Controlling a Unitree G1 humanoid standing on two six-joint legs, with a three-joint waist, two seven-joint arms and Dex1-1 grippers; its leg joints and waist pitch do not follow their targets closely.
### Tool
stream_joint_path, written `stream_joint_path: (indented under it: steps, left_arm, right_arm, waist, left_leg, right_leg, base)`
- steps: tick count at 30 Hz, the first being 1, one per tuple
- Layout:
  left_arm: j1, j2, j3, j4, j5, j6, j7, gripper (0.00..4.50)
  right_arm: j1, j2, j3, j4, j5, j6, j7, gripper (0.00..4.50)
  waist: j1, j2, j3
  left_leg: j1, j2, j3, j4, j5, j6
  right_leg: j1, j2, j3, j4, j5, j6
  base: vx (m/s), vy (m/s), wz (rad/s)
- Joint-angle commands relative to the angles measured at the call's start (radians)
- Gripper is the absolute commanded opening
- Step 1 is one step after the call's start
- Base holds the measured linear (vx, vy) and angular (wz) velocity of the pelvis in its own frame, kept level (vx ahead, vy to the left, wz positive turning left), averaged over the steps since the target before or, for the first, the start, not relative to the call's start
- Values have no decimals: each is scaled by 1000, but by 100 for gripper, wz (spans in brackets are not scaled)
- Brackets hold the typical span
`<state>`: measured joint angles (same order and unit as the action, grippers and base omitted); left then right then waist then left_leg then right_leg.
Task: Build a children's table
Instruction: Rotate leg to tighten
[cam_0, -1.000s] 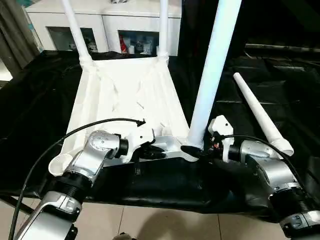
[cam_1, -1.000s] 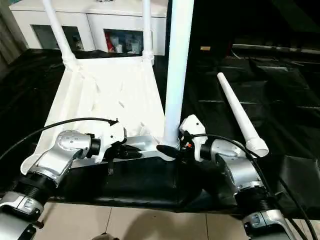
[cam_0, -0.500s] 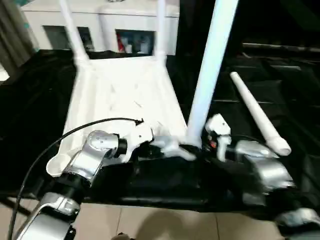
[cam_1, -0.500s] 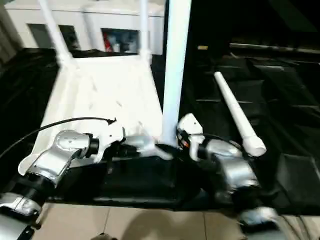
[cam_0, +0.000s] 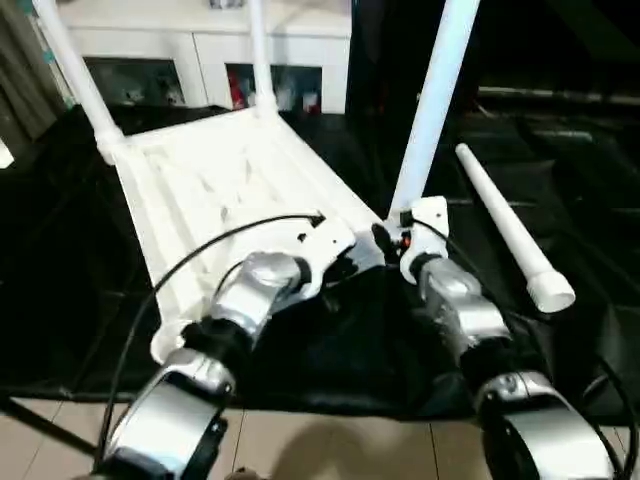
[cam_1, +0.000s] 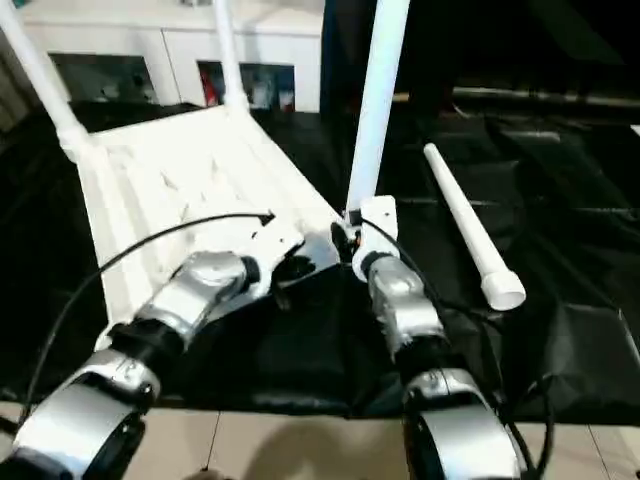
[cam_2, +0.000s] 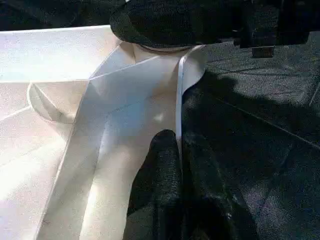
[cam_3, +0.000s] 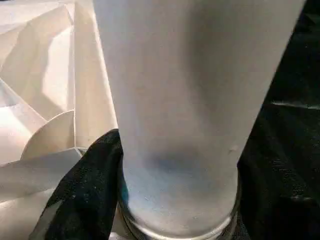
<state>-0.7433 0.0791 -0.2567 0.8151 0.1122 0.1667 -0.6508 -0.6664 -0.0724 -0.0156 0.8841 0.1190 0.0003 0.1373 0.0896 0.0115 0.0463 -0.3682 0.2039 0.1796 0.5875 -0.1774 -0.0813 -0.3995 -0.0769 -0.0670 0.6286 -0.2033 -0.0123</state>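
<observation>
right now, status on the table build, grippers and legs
Left gripper shut on tabletop rim. Right gripper closed around near leg at its socket. Two far legs standing. Fourth leg loose on black cloth.

The tabletop (cam_0: 215, 190) lies upside down on the cloth-covered desk (cam_0: 560, 190), ahead of the robot and toward its left. Two legs stand in its far corner sockets: one (cam_0: 75, 75) at the far left, one (cam_0: 260, 60) at the far right. A third leg (cam_0: 432, 105) stands upright at the near right corner, with the right end effector (cam_3: 175, 200) around its base. The left end effector (cam_2: 179, 175) sits just left of that corner, its fingers pinched on the tabletop's near rim. The fourth leg (cam_0: 510, 228) lies loose on the desk to the right, well apart from the tabletop. Behind the desk stands a cabinet (cam_0: 200, 50).
</observation>
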Motion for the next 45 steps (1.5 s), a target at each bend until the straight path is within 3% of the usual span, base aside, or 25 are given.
stream_joint_path:
  steps: [1,3,7,8,9,13,17,20,24,30,45]
  left_arm:
    - [6,-4,50,13,-28,-38,58,0]
    - [13,7,45,7,-30,-54,41,0]
    - [43,47,48,-32,-47,-84,-41,0]
    - [51,57,53,-44,-55,-91,-59,0]
    - [51,57,53,-44,-55,-91,-59,0]
    - [86,103,53,-99,-85,-126,-158,0]
    - [134,161,17,-191,-114,-155,-321,0]
    - [159,182,7,-250,-148,-137,-407,0]
    - [183,198,-3,-301,-162,-120,-459,0]
    - [194,204,1,-324,-159,-106,-473,0]
    - [200,210,10,-336,-151,-88,-479,0]
  right_arm:
    - [27,7,-7,46,3,18,6,345]
    - [24,0,-12,40,9,-3,30,368]
    - [41,-44,2,-19,20,-21,174,391]
    - [60,-62,15,-57,25,-18,234,410]
    - [60,-62,15,-57,25,-18,234,420]
    - [140,-148,69,-211,44,3,427,420]
    - [211,-248,127,-350,66,30,653,420]
    - [224,-273,137,-392,75,47,717,420]
    - [225,-289,155,-416,67,60,743,420]
    - [224,-280,176,-419,49,72,772,420]
    - [219,-279,177,-404,50,75,785,291]
  waist:
    - [2,-15,-61]
    - [1,-12,-64]
    - [0,-17,-63]
    - [2,-25,-62]
    - [3,-23,-62]
    - [6,-26,-60]
    - [7,-24,-58]
    - [5,-25,-56]
    - [14,-21,-56]
    - [22,-27,-57]
    - [22,-29,-59]
  left_leg:
    - [4,19,-5,-64,-165,45]
    - [2,20,-5,-62,-158,50]
    - [-1,18,-5,-60,-147,69]
    - [-3,18,-3,-59,-141,82]
    - [-4,19,-4,-59,-130,88]
    - [-1,20,-4,-59,-132,101]
    - [0,24,-5,-62,-170,89]
    - [2,27,-4,-64,-177,88]
    - [5,31,-3,-65,-166,78]
    - [3,28,-3,-65,-161,69]
    - [1,26,-2,-61,-130,75]
  right_leg:
    - [53,-67,46,-86,-156,-191]
    - [53,-67,46,-84,-129,-198]
    - [58,-66,45,-82,-107,-206]
    - [60,-65,45,-83,-105,-203]
    - [59,-66,45,-80,-105,-200]
    - [57,-63,44,-84,-111,-196]
    - [54,-65,46,-88,-175,-183]
    - [48,-64,47,-87,-181,-190]
    - [44,-65,49,-84,-167,-204]
    - [46,-67,49,-83,-177,-190]
    - [49,-66,48,-78,-139,-189]
  base:
    - [0,0,0]
    - [0,0,0]
    - [0,0,0]
    - [0,0,0]
    - [0,0,0]
    - [0,0,0]
    - [0,0,0]
    - [0,0,0]
    - [0,0,0]
    - [0,0,0]
    - [0,0,0]
